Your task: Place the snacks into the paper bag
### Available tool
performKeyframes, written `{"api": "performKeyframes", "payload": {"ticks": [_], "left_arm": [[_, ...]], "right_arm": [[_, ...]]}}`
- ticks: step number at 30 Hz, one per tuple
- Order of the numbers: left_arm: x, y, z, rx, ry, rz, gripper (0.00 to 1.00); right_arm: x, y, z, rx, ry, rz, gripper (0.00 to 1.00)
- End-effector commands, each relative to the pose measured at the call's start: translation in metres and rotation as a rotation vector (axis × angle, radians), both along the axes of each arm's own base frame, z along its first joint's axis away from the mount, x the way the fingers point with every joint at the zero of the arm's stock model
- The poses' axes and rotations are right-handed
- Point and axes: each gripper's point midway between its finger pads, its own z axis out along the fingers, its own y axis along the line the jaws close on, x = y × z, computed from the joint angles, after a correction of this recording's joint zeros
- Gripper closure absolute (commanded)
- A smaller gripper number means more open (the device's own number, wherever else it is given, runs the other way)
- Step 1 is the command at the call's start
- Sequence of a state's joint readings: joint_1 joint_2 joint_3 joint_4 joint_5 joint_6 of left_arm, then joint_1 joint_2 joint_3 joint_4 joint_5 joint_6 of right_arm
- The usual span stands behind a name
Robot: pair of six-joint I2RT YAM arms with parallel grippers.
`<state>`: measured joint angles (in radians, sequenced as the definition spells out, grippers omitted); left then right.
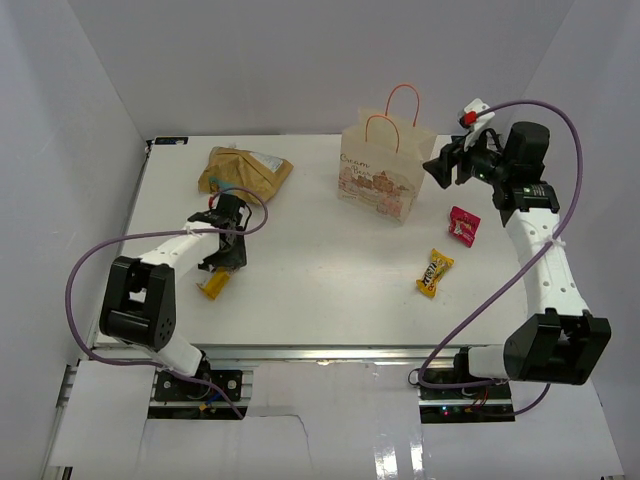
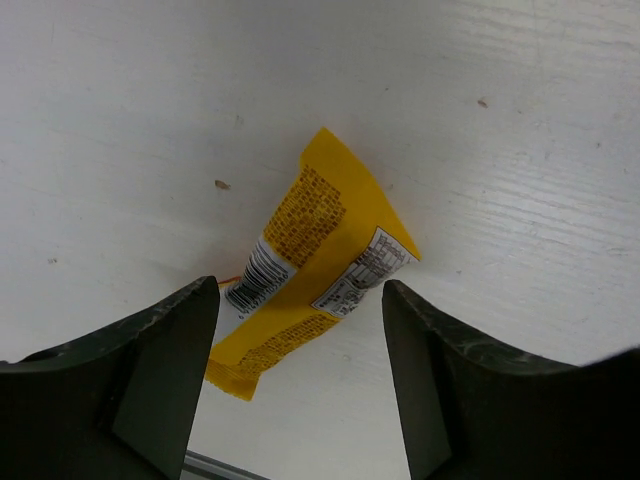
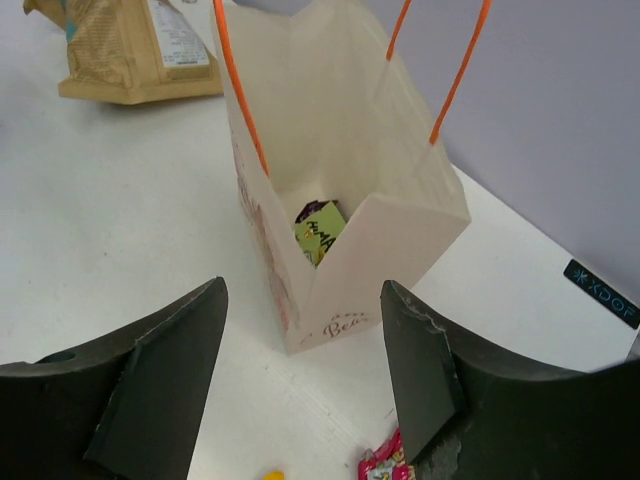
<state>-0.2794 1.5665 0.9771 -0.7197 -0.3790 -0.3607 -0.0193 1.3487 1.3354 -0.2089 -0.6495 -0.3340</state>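
Paper bag (image 1: 385, 170) stands upright at far centre, green packet (image 3: 318, 230) inside; right gripper (image 3: 302, 295) beside its mouth, jaws apart, empty; left gripper (image 2: 300, 300), jaws apart, straddles yellow bar (image 2: 305, 240), so the next move likely calls for closing and lifting.

Beige bear-print paper bag (image 1: 380, 180), yellow bar (image 2: 310, 265), red-pink packet (image 1: 463, 226), tan-gold bag (image 1: 243, 172)

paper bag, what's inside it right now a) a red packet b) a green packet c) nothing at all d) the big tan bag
B: the right wrist view looks down into the open paper bag, and a green packet lies at its bottom, with nothing else visible in there.
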Motion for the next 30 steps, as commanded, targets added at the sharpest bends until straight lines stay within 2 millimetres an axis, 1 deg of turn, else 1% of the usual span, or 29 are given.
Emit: {"api": "performKeyframes", "payload": {"ticks": [1, 2, 3, 4, 5, 6, 8, 9, 10, 11, 12, 13, 14, 15, 16, 17, 18, 19, 20, 21, 22, 23, 24, 25, 26, 27, 28, 29, 30], "left_arm": [[0.013, -0.002, 0.007, -0.044, -0.026, -0.077, 0.24], [0.014, 0.000, 0.006, -0.048, -0.023, -0.079, 0.25], [0.012, -0.001, 0.000, -0.047, -0.005, -0.083, 0.26], [0.013, -0.001, -0.002, -0.051, -0.002, -0.083, 0.30], [0.012, -0.002, -0.005, -0.061, 0.010, -0.087, 0.37], [0.011, -0.003, -0.007, -0.067, 0.014, -0.088, 0.47], [0.009, -0.008, -0.012, -0.092, 0.027, -0.097, 0.54], [0.010, -0.009, -0.012, -0.101, 0.024, -0.094, 0.57], [0.010, -0.011, -0.012, -0.111, 0.023, -0.096, 0.62], [0.009, -0.013, -0.012, -0.125, 0.022, -0.099, 0.65], [0.010, -0.015, -0.011, -0.134, 0.017, -0.101, 0.71], [0.011, -0.017, -0.010, -0.146, 0.010, -0.104, 0.74], [0.012, -0.023, -0.006, -0.179, -0.006, -0.115, 0.79], [0.014, -0.028, -0.003, -0.203, -0.020, -0.120, 0.81], [0.015, -0.033, 0.000, -0.234, -0.035, -0.127, 0.84], [0.015, -0.047, 0.005, -0.308, -0.046, -0.154, 0.85], [0.020, -0.055, 0.017, -0.359, -0.101, -0.162, 0.86], [0.020, -0.068, 0.024, -0.430, -0.121, -0.187, 0.87], [0.023, -0.086, 0.035, -0.524, -0.155, -0.227, 0.87], [0.023, -0.096, 0.044, -0.588, -0.178, -0.231, 0.87], [0.020, -0.105, 0.055, -0.644, -0.208, -0.255, 0.88], [0.016, -0.118, 0.064, -0.728, -0.215, -0.286, 0.89], [0.021, -0.128, 0.077, -0.786, -0.262, -0.312, 0.89], [0.020, -0.138, 0.085, -0.859, -0.273, -0.302, 0.89], [0.014, -0.145, 0.088, -0.916, -0.277, -0.303, 0.89], [0.016, -0.160, 0.106, -1.022, -0.331, -0.363, 0.89], [0.014, -0.169, 0.114, -1.121, -0.330, -0.316, 0.89], [0.004, -0.174, 0.107, -1.179, -0.307, -0.295, 0.89], [0.006, -0.186, 0.123, -1.252, -0.365, -0.355, 0.90]], "right_arm": [[-0.019, -0.005, -0.007, 0.002, 0.015, 0.035, 0.31], [-0.023, -0.005, -0.011, 0.008, 0.028, 0.047, 0.31], [-0.025, -0.008, -0.014, 0.012, 0.040, 0.043, 0.31], [-0.030, -0.009, -0.019, 0.015, 0.059, 0.045, 0.31], [-0.033, -0.009, -0.020, 0.021, 0.064, 0.053, 0.31], [-0.036, -0.010, -0.021, 0.024, 0.069, 0.056, 0.31], [-0.044, -0.007, -0.023, 0.035, 0.088, 0.086, 0.31], [-0.046, -0.007, -0.021, 0.033, 0.082, 0.100, 0.31], [-0.053, -0.003, -0.018, 0.045, 0.089, 0.142, 0.32], [-0.057, -0.001, -0.017, 0.046, 0.086, 0.165, 0.32], [-0.067, 0.006, -0.012, 0.050, 0.082, 0.234, 0.32], [-0.074, 0.011, -0.010, 0.054, 0.082, 0.285, 0.31], [-0.086, 0.021, -0.007, 0.042, 0.024, 0.413, 0.31], [-0.095, 0.025, -0.007, 0.033, 0.006, 0.476, 0.30], [-0.120, 0.032, -0.009, 0.057, 0.083, 0.534, 0.28], [-0.126, 0.038, -0.015, 0.051, 0.094, 0.583, 0.27], [-0.129, 0.040, -0.022, -0.022, 0.043, 0.627, 0.27], [-0.150, 0.051, -0.035, -0.016, 0.139, 0.684, 0.29], [-0.159, 0.055, -0.044, -0.040, 0.156, 0.721, 0.30], [-0.166, 0.060, -0.057, -0.075, 0.188, 0.746, 0.31], [-0.180, 0.072, -0.066, -0.087, 0.223, 0.800, 0.33], [-0.190, 0.078, -0.084, -0.086, 0.269, 0.826, 0.33], [-0.196, 0.082, -0.096, -0.111, 0.297, 0.835, 0.34], [-0.211, 0.097, -0.106, -0.105, 0.393, 0.853, 0.37], [-0.204, 0.107, -0.123, -0.126, 0.357, 0.834, 0.37], [-0.197, 0.109, -0.138, -0.185, 0.381, 0.771, 0.38], [-0.205, 0.124, -0.146, -0.176, 0.460, 0.737, 0.38], [-0.193, 0.135, -0.153, -0.173, 0.412, 0.706, 0.38], [-0.187, 0.142, -0.157, -0.167, 0.424, 0.668, 0.38]]}}
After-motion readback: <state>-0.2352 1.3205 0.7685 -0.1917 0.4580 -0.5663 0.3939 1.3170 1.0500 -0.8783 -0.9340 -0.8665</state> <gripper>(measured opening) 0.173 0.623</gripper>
